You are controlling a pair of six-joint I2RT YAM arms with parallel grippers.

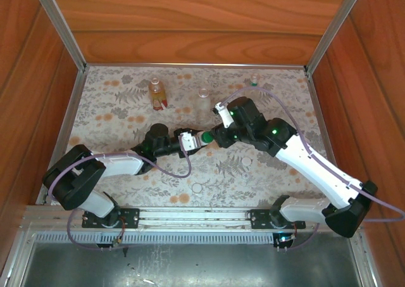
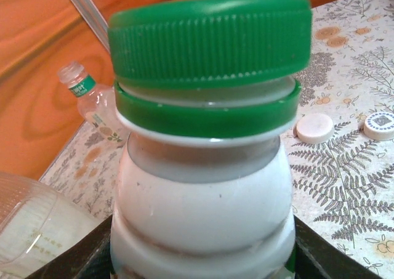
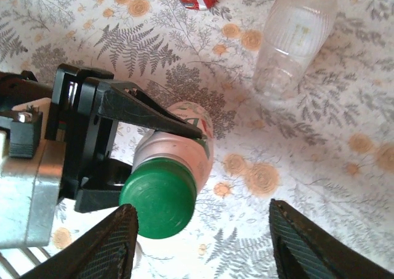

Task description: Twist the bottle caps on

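My left gripper (image 1: 190, 140) is shut on the white bottle (image 2: 203, 193), holding it above the table roughly upright, neck up. A dark green cap (image 2: 209, 39) sits on its neck, a narrow gap showing above the green ring. In the right wrist view the cap (image 3: 159, 196) and bottle (image 3: 184, 143) lie just inside my right gripper's (image 3: 203, 242) left finger. That gripper is open, its fingers (image 3: 111, 248) wide apart and off the cap. The amber bottle (image 1: 156, 92), a clear bottle (image 1: 203, 97) and a small clear bottle (image 1: 254, 80) stand farther back.
Three white caps (image 2: 314, 128) (image 2: 380, 125) lie on the fern-print table cloth (image 1: 126, 122); one cap (image 1: 246, 161) sits under the right arm. Wooden walls (image 1: 190, 21) close in the table on three sides. The two grippers meet at mid-table.
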